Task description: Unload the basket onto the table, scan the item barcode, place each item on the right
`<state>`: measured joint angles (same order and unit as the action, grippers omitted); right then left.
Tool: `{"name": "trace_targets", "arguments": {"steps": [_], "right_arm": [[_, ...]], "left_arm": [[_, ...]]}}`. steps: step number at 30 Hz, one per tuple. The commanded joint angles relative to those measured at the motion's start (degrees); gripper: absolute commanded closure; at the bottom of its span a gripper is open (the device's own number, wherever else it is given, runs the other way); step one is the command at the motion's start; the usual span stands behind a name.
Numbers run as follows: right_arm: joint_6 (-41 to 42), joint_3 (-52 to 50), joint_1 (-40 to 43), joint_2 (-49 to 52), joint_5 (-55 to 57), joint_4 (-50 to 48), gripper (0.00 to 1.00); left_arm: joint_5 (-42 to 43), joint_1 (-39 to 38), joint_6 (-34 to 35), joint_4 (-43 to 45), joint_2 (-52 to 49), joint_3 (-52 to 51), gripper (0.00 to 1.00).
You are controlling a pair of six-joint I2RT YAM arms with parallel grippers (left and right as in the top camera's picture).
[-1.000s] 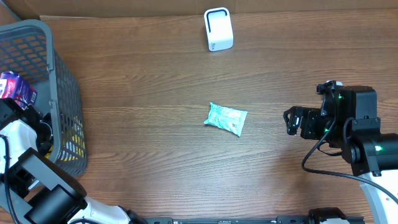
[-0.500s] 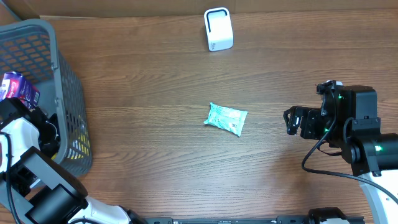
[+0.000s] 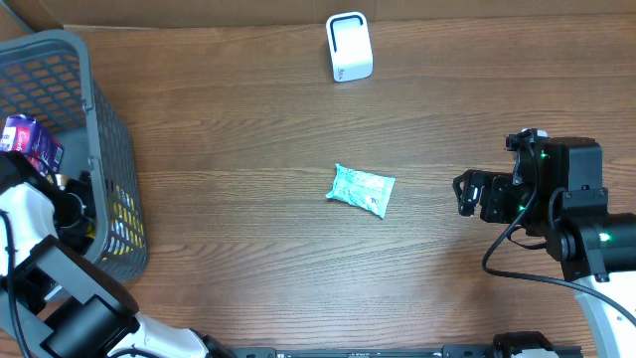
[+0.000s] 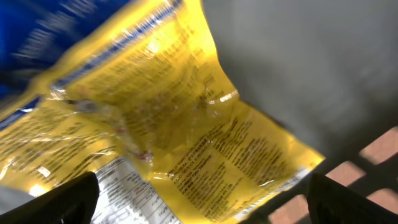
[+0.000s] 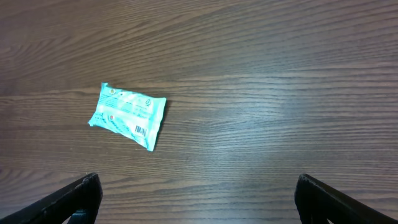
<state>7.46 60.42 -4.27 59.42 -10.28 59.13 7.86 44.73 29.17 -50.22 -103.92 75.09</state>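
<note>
Could snag the wide-spread left gripper (image 4: 205,202) on the mesh wall of the grey basket (image 3: 114,139) at the left, or drag up the yellow packet (image 4: 186,124) beneath it. Could also miss the read on the teal packet (image 3: 362,189), lying flat mid-table well short of the white scanner (image 3: 349,47) at the far edge, if lifted with the barcode (image 5: 141,130) creased or turned away. Nothing between packet, scanner and the right gripper (image 3: 465,193), likewise spread and empty at the right.
</note>
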Motion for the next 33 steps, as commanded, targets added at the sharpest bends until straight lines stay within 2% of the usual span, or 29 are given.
{"name": "trace_targets", "arguments": {"steps": [1,4,9,12,17,26,28,29,30,32,33], "right_arm": [[-0.24,1.03,-0.26,-0.09,-0.33,-0.48,0.00],[-0.24,1.03,-0.26,-0.07,-0.33,-0.98,0.00],[-0.24,1.03,-0.26,0.07,-0.35,-1.36,0.00],[-0.24,1.03,-0.26,0.17,-0.37,-1.31,0.00],[-0.22,1.03,-0.26,0.24,-0.57,-1.05,0.00],[-0.22,1.03,-0.26,0.24,-0.57,-0.48,0.00],[-0.22,1.03,-0.26,0.24,-0.57,-0.48,0.00],[-0.22,1.03,-0.26,0.24,-0.57,-0.48,0.00],[-0.22,1.03,-0.26,0.24,-0.55,-0.52,0.00],[-0.22,1.03,-0.26,0.24,-0.55,-0.59,0.00],[-0.22,1.03,-0.26,0.24,-0.55,-0.68,0.00]], "left_arm": [[-0.76,1.05,8.35,-1.44,-0.42,2.49,0.00],[-1.53,0.55,6.49,-1.40,-0.44,2.19,0.00],[-2.08,-1.88,-5.62,1.36,-0.85,1.42,0.00],[-2.08,-3.50,-10.62,3.80,-1.46,0.63,0.00],[-2.08,-5.01,-11.39,6.21,-4.17,-0.42,0.00],[-2.05,-5.22,-11.39,5.05,-12.79,-0.42,0.01],[-2.05,-5.22,-11.39,4.61,-14.05,-0.42,0.13],[-2.05,-5.22,-11.41,4.48,-14.56,-0.42,0.25],[-2.03,-5.22,-11.41,4.37,-14.75,-0.42,0.41],[-2.03,-5.22,-11.41,4.37,-14.80,-0.37,0.85],[-1.99,-5.22,-11.41,4.37,-14.73,-0.26,0.96]]}}
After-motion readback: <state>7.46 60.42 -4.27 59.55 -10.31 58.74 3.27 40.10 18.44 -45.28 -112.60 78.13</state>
